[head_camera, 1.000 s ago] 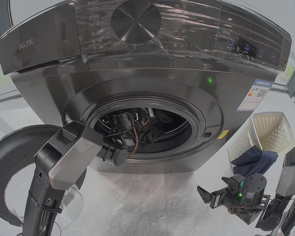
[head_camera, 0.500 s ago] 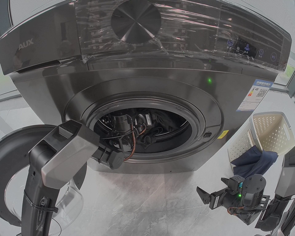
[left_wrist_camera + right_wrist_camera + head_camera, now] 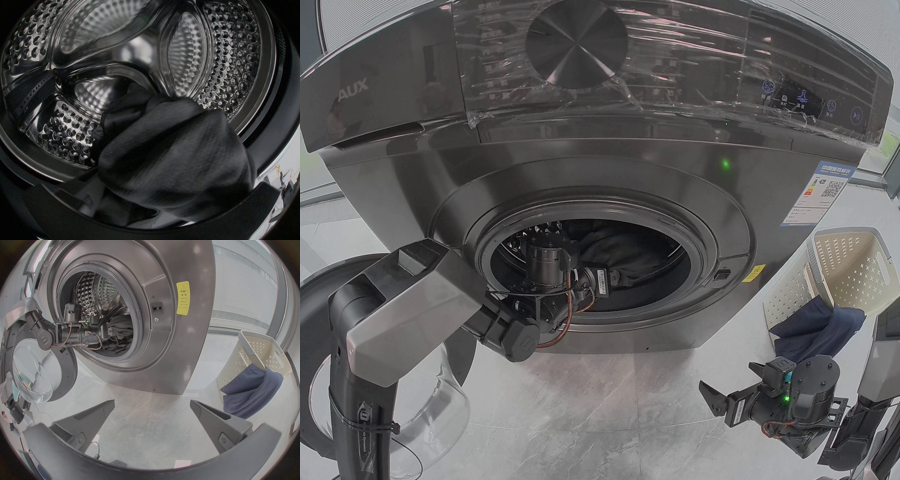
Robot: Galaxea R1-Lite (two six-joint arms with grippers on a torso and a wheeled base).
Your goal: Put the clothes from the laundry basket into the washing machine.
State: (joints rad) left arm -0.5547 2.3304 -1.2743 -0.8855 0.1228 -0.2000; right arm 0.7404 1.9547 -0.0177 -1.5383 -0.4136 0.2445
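The washing machine stands with its round door open. My left arm reaches through the opening, and my left gripper sits just inside the rim against a dark grey garment. In the left wrist view that garment bulges right in front of the camera, with the perforated drum behind it. The cream laundry basket leans by the machine's right side, a navy garment hanging over its front. My right gripper hovers open over the floor, left of the basket, holding nothing.
The glass door hangs open at the machine's left, behind my left arm. Grey tiled floor lies between the machine and my right gripper. The right wrist view has the basket and navy garment off to one side.
My left arm has drawn back and down towards the drum's rim. More of the dark garment now shows inside the drum. The right arm has stayed put.
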